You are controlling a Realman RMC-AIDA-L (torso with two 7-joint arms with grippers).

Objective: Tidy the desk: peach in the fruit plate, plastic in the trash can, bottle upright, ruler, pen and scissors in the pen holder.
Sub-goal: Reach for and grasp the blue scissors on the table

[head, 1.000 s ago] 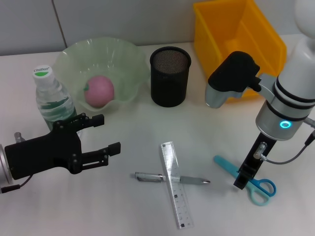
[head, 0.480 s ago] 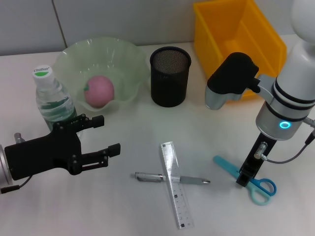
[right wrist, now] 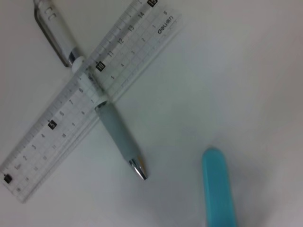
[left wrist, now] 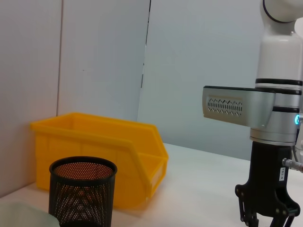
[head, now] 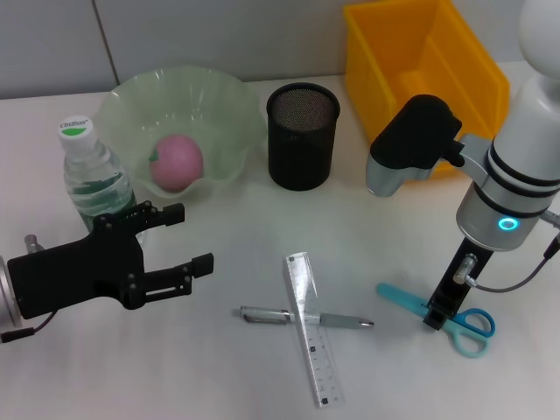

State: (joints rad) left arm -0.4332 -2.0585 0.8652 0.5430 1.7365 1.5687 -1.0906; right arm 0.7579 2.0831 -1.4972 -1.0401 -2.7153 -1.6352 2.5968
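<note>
My right gripper (head: pixel 433 317) stands on end over the teal scissors (head: pixel 459 322) at the right front and is closing on them near the pivot. Their blade also shows in the right wrist view (right wrist: pixel 218 189). A clear ruler (head: pixel 311 328) and a grey pen (head: pixel 346 322) lie crossed at the front middle, and both show in the right wrist view, ruler (right wrist: pixel 90 104) and pen (right wrist: pixel 118 137). The peach (head: pixel 178 162) lies in the green plate (head: pixel 131 92). The bottle (head: pixel 92 179) stands upright. My left gripper (head: pixel 192 236) is open and empty beside it. Some plastic is in view.
The black mesh pen holder (head: pixel 302 136) stands at the back middle, with the yellow bin (head: pixel 420 61) to its right. Both show in the left wrist view, holder (left wrist: pixel 83 191) and bin (left wrist: pixel 104 146), with my right arm (left wrist: pixel 277 118) beyond.
The scissors have turned a little, their handles swinging up and right under my right gripper, which has moved slightly. The left arm has not moved.
</note>
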